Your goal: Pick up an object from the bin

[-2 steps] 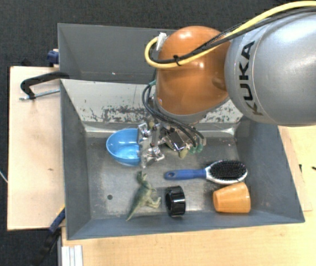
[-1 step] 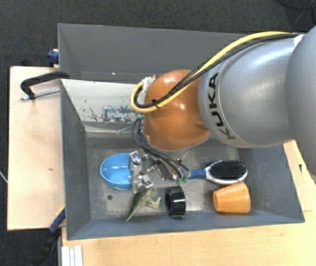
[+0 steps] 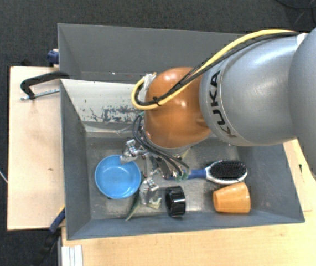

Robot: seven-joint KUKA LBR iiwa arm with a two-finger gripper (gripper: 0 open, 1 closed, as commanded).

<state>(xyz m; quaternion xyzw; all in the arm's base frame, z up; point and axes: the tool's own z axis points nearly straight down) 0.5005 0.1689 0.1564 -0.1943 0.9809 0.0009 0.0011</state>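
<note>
My gripper (image 3: 141, 170) hangs low over the bin's front middle, under the arm's orange cover. Its two metal fingers stand apart, one at the back (image 3: 129, 147) and one at the front (image 3: 150, 189), so it is open. A round blue bowl (image 3: 116, 177) lies just left of it, its right rim close to the gap between the fingers; I cannot tell whether they touch. A black cylinder (image 3: 175, 200) lies right of the front finger. A thin dark green piece (image 3: 132, 209) lies by the front wall below that finger.
A hairbrush (image 3: 227, 172) with a black head and blue handle lies to the right, its handle pointing toward the gripper. An orange cup (image 3: 232, 198) lies on its side in front of it. The arm covers the bin's back right part.
</note>
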